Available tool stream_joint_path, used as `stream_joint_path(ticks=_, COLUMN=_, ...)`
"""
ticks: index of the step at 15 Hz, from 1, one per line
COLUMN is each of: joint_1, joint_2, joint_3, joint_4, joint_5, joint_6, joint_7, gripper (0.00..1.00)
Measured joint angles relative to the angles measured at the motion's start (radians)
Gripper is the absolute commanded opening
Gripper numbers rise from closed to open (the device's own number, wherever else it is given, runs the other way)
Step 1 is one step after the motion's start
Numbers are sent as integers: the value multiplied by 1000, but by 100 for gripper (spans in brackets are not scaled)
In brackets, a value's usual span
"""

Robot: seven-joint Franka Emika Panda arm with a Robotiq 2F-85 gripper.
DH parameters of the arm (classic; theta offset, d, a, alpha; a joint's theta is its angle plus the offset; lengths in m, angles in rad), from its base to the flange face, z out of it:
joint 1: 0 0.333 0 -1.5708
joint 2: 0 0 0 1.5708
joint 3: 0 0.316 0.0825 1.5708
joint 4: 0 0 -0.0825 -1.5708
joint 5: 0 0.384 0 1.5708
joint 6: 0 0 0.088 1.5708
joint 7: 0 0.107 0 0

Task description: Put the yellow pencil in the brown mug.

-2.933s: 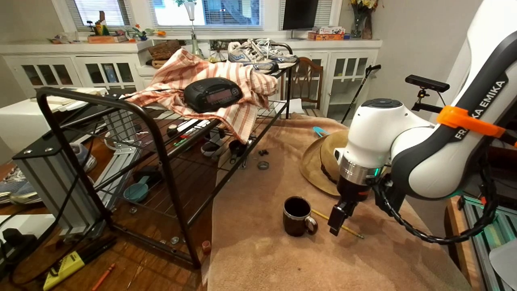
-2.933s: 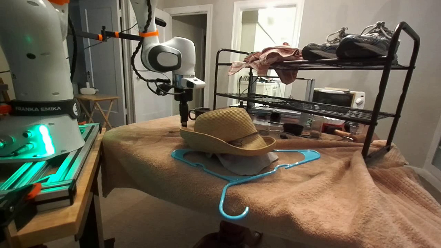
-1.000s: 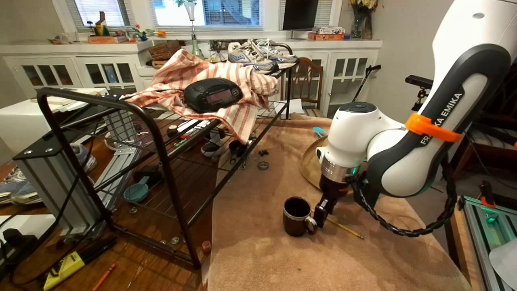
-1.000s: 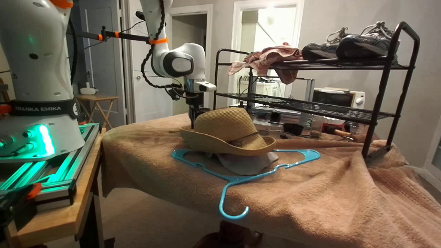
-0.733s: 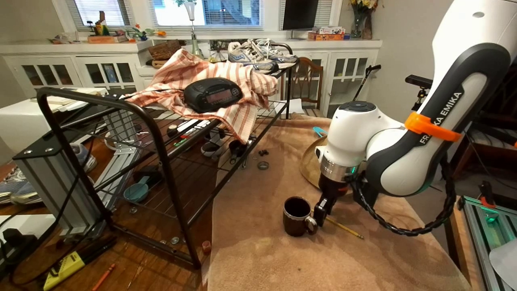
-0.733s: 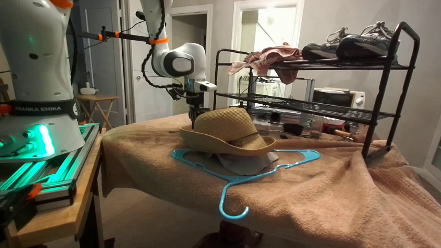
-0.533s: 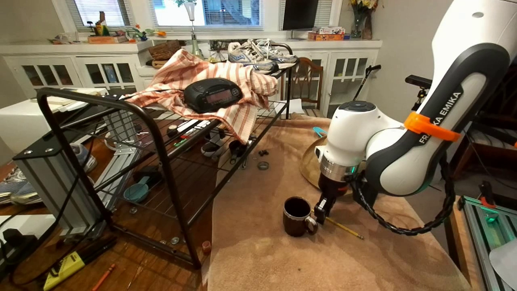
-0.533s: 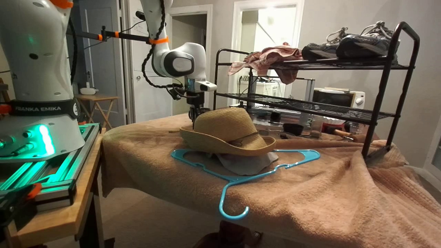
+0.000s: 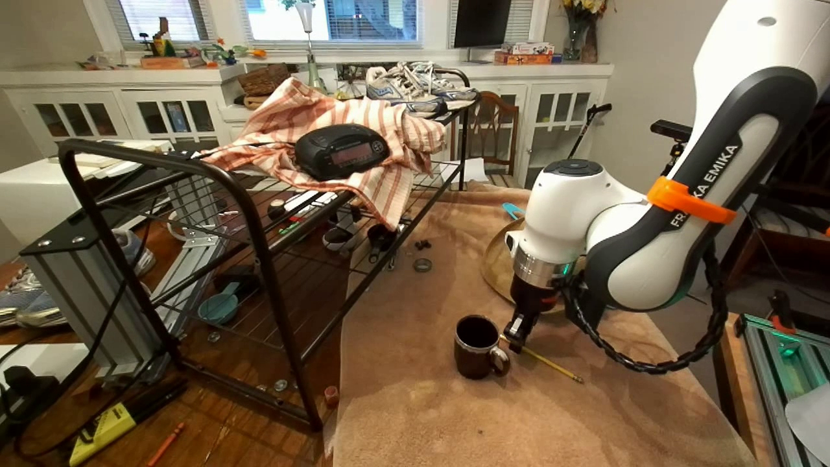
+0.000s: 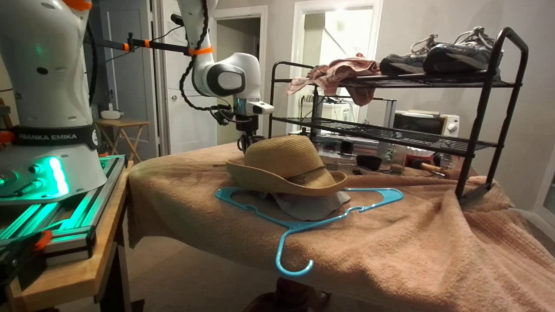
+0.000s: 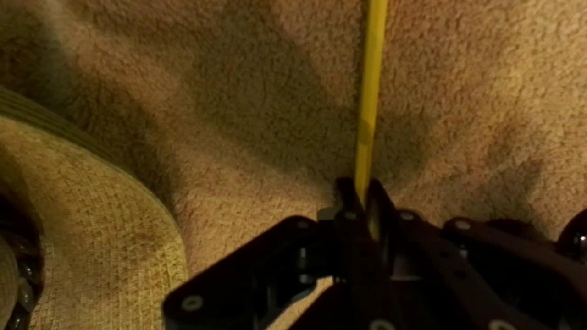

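The yellow pencil (image 9: 551,363) lies slantwise on the tan towel, just right of the brown mug (image 9: 472,363). My gripper (image 9: 515,344) comes down over the pencil beside the mug's handle. In the wrist view the pencil (image 11: 372,68) runs straight into the gripper (image 11: 361,184), whose fingers (image 11: 345,190) pinch it from both sides. Part of the pencil's length is hidden by the fingers, and its eraser end points away from the mug. The mug stands upright, dark inside. In an exterior view the straw hat covers the tips of the gripper (image 10: 244,147).
The straw hat (image 10: 282,167) sits close beside the gripper; its brim (image 11: 114,220) fills the left of the wrist view. A blue hanger (image 10: 295,226) lies by the hat. The black wire rack (image 9: 259,246) with a clock radio (image 9: 340,152) stands across the towel.
The arm has come left and lower, up to the mug's handle. Over the last second the fingers have come together on the pencil, while pencil and mug have kept their places.
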Motion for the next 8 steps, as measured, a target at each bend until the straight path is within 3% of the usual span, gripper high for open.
stream_joint_path(ticks=4, joint_1=27, joint_2=-57, joint_3=-49, joint_4=-2, joint_5=-21, joint_6=0, joint_7=55, gripper=2)
stream_joint_path(ticks=8, joint_1=72, joint_2=-169, joint_3=-121, joint_4=-23, joint_5=-126, joint_6=11, joint_7=199, gripper=2)
